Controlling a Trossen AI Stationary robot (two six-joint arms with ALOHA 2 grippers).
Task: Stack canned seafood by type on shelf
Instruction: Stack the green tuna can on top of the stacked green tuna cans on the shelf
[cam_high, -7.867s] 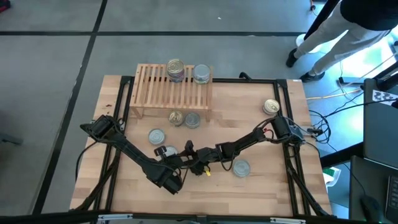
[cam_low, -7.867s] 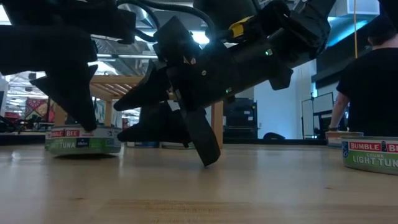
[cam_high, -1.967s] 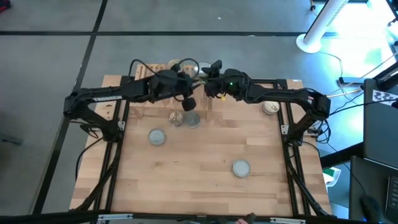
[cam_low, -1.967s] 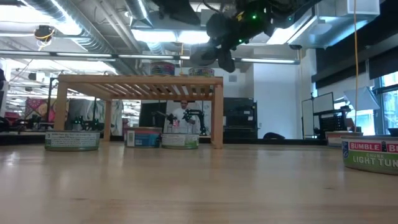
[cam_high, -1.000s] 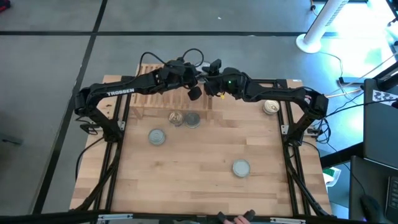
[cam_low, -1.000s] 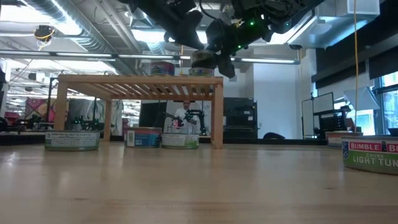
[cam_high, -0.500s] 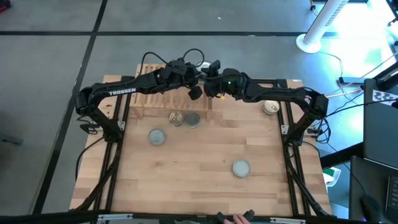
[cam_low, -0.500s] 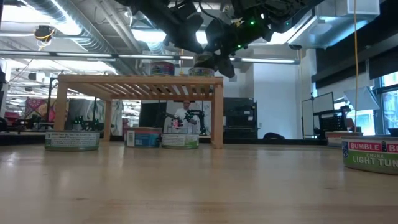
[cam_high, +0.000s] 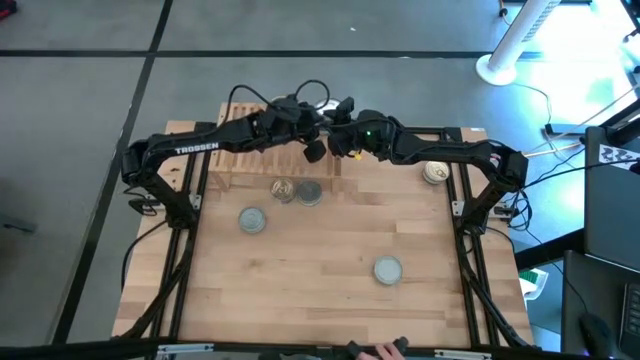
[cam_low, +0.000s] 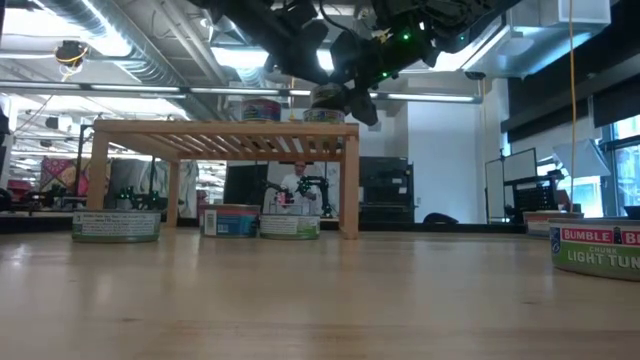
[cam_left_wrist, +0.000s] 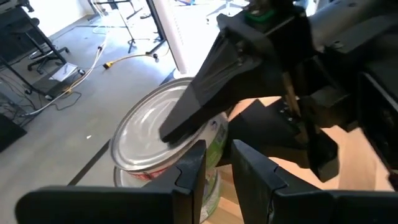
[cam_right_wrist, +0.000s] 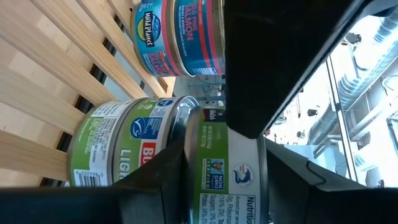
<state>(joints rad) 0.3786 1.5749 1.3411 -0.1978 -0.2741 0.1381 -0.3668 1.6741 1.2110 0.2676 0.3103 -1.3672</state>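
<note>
Wooden desk (cam_high: 330, 240) carrying shelf (cam_low: 225, 130); right end effector (cam_right_wrist: 224, 152) is straddling a silver-lid tuna can (cam_right_wrist: 227, 171) atop the shelf stack, apparently releasing. Left end effector (cam_left_wrist: 214, 165) is hovering nearly closed, empty; next: lifting clear.

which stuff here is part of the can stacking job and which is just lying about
Job: shelf; cans stacked on it; loose cans on the table; two under the shelf's edge.

Lying about: cables beside the table; white stand base on the floor.

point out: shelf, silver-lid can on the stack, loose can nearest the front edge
shelf (cam_low: 225, 129), low view, front rail.
silver-lid can (cam_left_wrist: 149, 134), left wrist view, bare lid.
loose can (cam_high: 388, 268), high view, lid centre.
</note>
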